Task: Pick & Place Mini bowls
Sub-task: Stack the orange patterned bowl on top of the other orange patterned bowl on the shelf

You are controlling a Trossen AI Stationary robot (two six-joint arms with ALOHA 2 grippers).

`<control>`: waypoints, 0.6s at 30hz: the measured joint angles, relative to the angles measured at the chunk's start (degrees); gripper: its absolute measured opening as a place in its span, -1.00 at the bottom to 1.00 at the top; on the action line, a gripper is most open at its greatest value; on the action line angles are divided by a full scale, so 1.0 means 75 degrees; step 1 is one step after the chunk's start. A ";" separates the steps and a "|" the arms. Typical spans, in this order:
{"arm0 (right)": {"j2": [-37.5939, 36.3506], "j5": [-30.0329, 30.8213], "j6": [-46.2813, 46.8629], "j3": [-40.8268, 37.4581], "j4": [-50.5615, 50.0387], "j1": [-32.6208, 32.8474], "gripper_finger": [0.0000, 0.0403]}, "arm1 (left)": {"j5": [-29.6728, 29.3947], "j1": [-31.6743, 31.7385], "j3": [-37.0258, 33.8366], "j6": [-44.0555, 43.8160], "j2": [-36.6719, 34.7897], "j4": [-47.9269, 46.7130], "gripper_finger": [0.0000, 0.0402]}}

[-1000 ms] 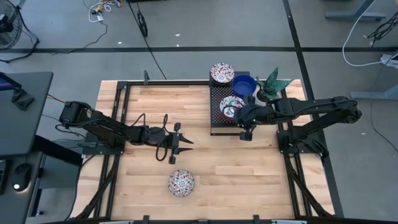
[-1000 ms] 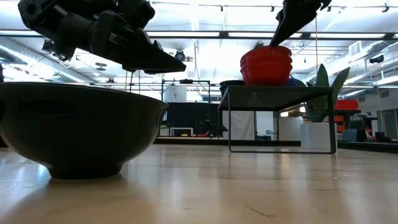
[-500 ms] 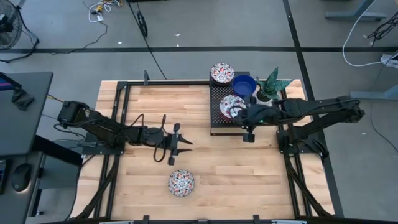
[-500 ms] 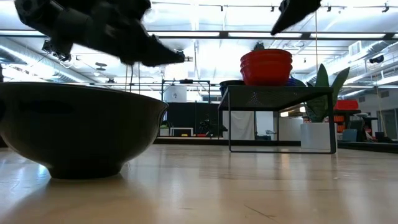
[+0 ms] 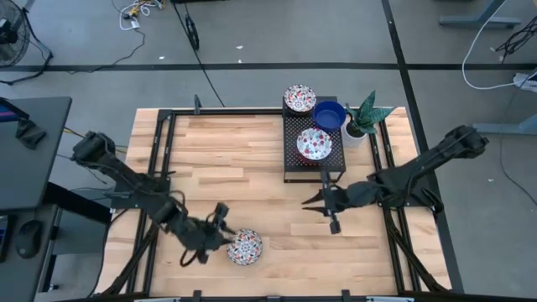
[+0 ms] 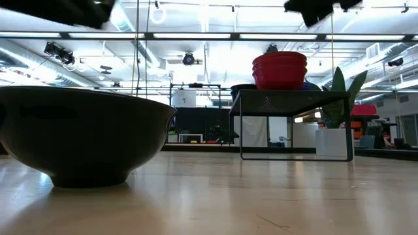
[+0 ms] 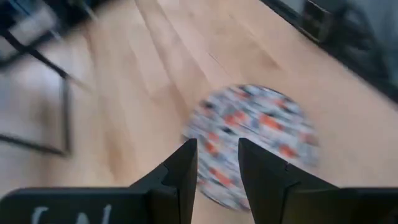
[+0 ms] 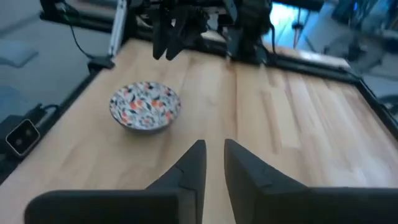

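A white floral mini bowl [image 5: 244, 247] rests on its base near the table's near edge; it also shows as a dark bowl [image 6: 85, 137] in the low view and as a bowl [image 8: 145, 106] in the right wrist view. My left gripper [image 5: 220, 237] is just left of it, open by a narrow gap, with its fingers over the bowl's rim [image 7: 214, 158]. On the black rack [image 5: 295, 168] sit two floral bowls [image 5: 314, 144] [image 5: 299, 98] and a blue bowl [image 5: 330, 115]. My right gripper [image 5: 323, 205] hovers over bare wood near the rack, slightly open.
A small potted green plant [image 5: 365, 117] stands at the rack's right. Black frame rails run along the table's left [image 5: 164, 151] and right sides. Bare wood lies between the rack and the near bowl.
My left gripper has swung from the table's middle toward the near edge, arriving beside the lone floral bowl. My right gripper has drawn back from above the rack toward the near edge, out over the bare wood. The bowls have stayed in place.
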 joint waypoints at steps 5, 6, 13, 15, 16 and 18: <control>0.0000 0.0023 -0.0073 -0.1575 0.2776 0.0055 -0.71 | 0.0136 -0.0732 0.1155 -0.1981 0.0421 -0.1562 -0.37; 0.0000 0.0026 -0.0067 -0.1812 0.3217 0.0055 -0.71 | 0.0186 -0.0862 0.1277 -0.2205 0.0556 -0.1630 -0.35; 0.0000 0.0026 0.0484 -0.2442 0.4236 0.0058 -0.71 | 0.0186 -0.1258 0.1788 -0.3372 0.1775 -0.1603 0.00; 0.0000 0.0026 0.0524 -0.2442 0.4243 0.0064 -0.71 | 0.0186 -0.1291 0.1889 -0.3626 0.2115 -0.1547 0.08; 0.0000 0.0026 0.0524 -0.2442 0.4254 0.0073 -0.71 | 0.0188 -0.1325 0.1903 -0.3751 0.2267 -0.1453 0.11; 0.0000 0.0026 0.0509 -0.2442 0.4359 0.0073 -0.71 | 0.0193 -0.1391 0.1903 -0.3921 0.2531 -0.1371 0.12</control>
